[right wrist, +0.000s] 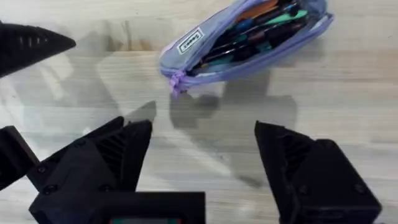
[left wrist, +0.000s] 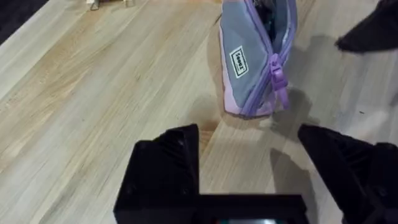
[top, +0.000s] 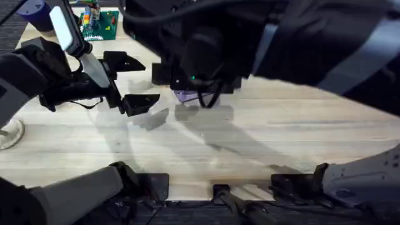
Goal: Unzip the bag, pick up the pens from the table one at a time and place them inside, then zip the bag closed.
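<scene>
The bag [right wrist: 249,40] lies on the table [right wrist: 348,106], unzipped, pens [right wrist: 261,31] inside; its small white label carries unreadable writing. Just beside the bag, the left gripper [left wrist: 249,162] and right gripper [right wrist: 202,155] hover spread, empty.

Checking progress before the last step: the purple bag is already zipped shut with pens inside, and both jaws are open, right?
Not quite. The bag is unzipped; the right wrist view shows its zipper gaping over the pens inside. The left gripper and right gripper do have open jaws.
</scene>
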Robot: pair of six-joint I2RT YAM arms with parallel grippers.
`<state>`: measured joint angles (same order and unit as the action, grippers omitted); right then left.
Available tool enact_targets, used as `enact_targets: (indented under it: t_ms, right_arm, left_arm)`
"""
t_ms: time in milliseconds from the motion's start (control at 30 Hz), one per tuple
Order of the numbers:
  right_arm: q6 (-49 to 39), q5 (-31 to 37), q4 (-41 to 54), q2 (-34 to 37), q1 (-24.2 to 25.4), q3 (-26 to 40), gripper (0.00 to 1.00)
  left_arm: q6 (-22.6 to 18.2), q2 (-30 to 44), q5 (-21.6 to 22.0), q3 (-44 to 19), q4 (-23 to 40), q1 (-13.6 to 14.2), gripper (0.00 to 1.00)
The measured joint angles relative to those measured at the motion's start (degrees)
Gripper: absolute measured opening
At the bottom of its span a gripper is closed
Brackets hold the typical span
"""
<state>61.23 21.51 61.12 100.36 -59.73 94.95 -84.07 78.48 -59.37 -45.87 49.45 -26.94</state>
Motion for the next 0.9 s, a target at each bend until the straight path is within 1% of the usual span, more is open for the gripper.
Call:
enact_targets:
  t_ms: [133, 267, 600, 900]
  right_arm:
    - [2.6, 0.4, -1.4, 0.0, -2.1, -2.5, 0.995]
    - [4.2, 1.6, -2.7, 0.0, -3.6, -3.5, 0.995]
    - [6.0, 2.7, -13.7, 0.0, -3.7, -10.0, 0.993]
    - [6.3, 3.1, -19.5, 0.1, -3.7, -11.3, 0.996]
  left_arm:
    - [0.0, 0.0, 0.0, 0.0, 0.0, 0.0, 0.993]
    - [0.0, 0.0, 0.0, 0.0, 0.0, 0.0, 0.993]
    - [0.0, 0.0, 0.0, 0.0, 0.0, 0.0, 0.993]
    - [0.0, 0.0, 0.0, 0.0, 0.0, 0.0, 0.993]
